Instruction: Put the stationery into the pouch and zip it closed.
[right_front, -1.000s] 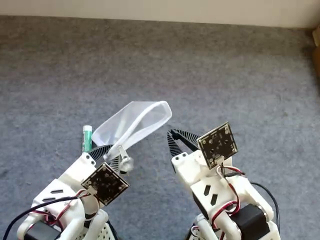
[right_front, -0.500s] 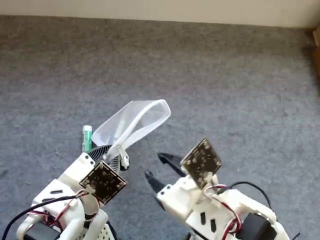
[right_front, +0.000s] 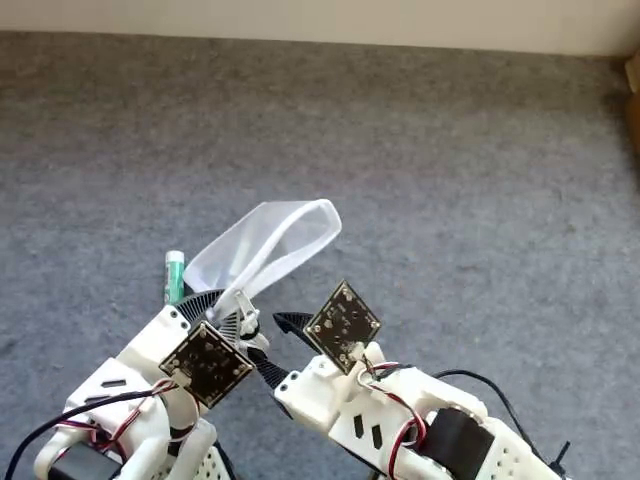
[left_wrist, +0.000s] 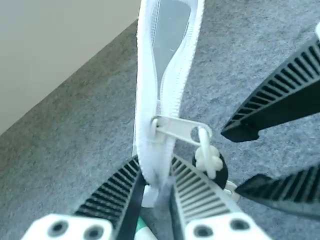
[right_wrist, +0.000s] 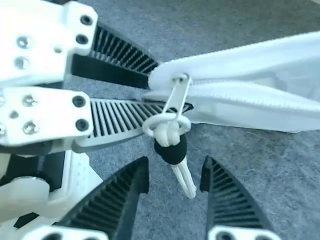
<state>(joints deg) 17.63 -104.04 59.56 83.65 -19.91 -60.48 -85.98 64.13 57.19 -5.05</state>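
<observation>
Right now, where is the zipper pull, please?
In the high view the zipper pull hangs at the pouch's near end, which the left gripper clamps, with the right gripper open around its cord.

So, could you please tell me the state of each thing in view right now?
pouch: unzipped, held at one end.
pull: hanging free at that end.
left gripper: shut on pouch.
right gripper: open, close to the pull.
green stick: on the carpet, outside pouch.

Setting: carpeted indoor room, kind undetermined.
I saw grey short-pile carpet (right_front: 470, 150) covering the work surface, meeting a pale wall (right_front: 300, 18) along the far edge.
</observation>
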